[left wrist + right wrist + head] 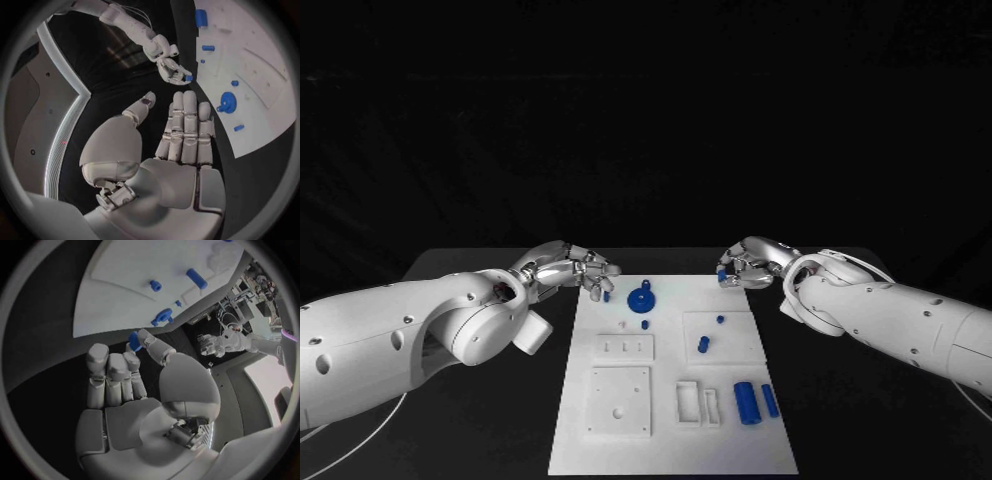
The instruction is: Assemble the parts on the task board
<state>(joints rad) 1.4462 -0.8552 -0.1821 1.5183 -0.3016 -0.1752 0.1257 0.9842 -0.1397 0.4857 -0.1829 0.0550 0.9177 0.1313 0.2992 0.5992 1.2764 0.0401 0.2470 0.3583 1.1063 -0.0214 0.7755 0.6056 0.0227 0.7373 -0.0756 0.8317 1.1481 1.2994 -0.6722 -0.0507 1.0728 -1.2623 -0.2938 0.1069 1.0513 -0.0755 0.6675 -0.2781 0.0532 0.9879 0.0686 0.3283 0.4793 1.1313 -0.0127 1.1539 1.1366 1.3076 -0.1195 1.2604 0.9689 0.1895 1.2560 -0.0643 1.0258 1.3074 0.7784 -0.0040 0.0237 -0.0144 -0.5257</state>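
Observation:
The white task board (668, 440) lies in the middle of the black table. My right hand (750, 264) hovers over the board's far right corner and pinches a small blue part (134, 340) between thumb and finger; the same part (188, 78) shows in the left wrist view. My left hand (568, 268) is at the board's far left corner, fingers straight, thumb apart, holding nothing (185, 131). A round blue part with a knob (642, 300) sits on the board's far end between the hands. A small blue piece (239, 128) lies on the board close to the left hand's fingertips.
Two blue cylinders (749, 402) stand side by side at the board's near right. A short blue peg (705, 345) and a tiny blue stud (720, 319) sit on a raised square right of centre. Another stud (646, 324) is near the middle. Black table surrounds the board.

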